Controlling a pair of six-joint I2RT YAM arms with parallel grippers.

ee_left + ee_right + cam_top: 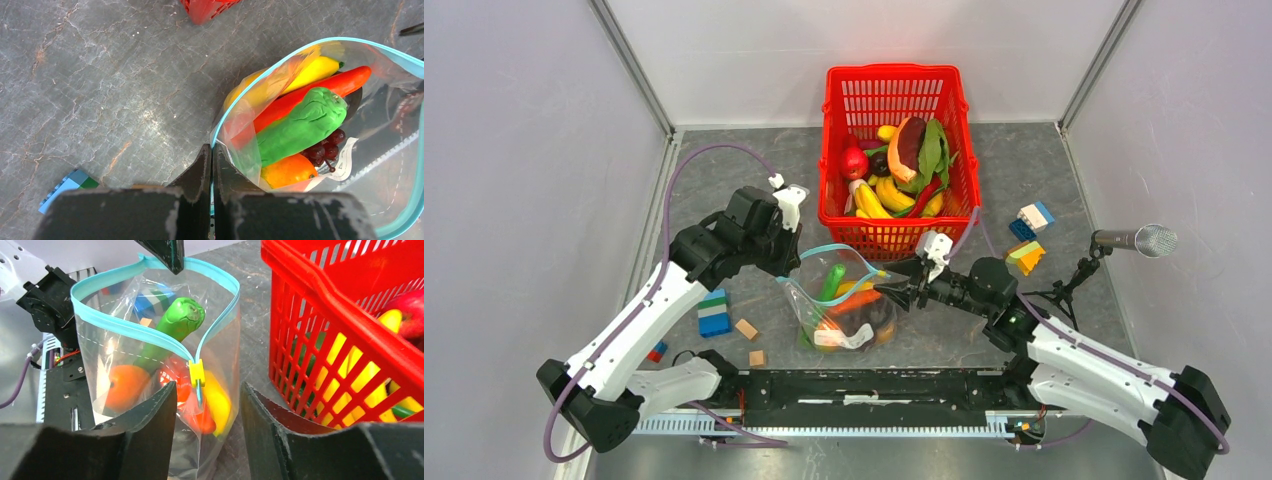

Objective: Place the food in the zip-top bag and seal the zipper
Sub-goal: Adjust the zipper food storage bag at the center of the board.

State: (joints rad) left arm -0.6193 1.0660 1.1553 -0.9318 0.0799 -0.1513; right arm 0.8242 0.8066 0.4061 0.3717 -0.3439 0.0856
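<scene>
Zip-top bag: upright mid-tabletop, toward the near edge, food inside, mouth gaping. Zipper: runs from left gripper, clamped shut on its far end, to yellow slider. Right gripper: jaws apart, straddling the slider; the nearer arm for sealing.

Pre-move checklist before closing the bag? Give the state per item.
1. Left gripper shut on the far end of the zipper: ok.
2. Right gripper open, one jaw on each side of the yellow slider: ok.
3. Green vegetable, carrot, banana and grapes inside the zip-top bag: ok.
4. Green vegetable's tip below the zipper line: cannot tell.
5. Mouth sealed: not ok, it gapes wide.
6. Right gripper clear of the red basket: cannot tell, it is very close.
</scene>
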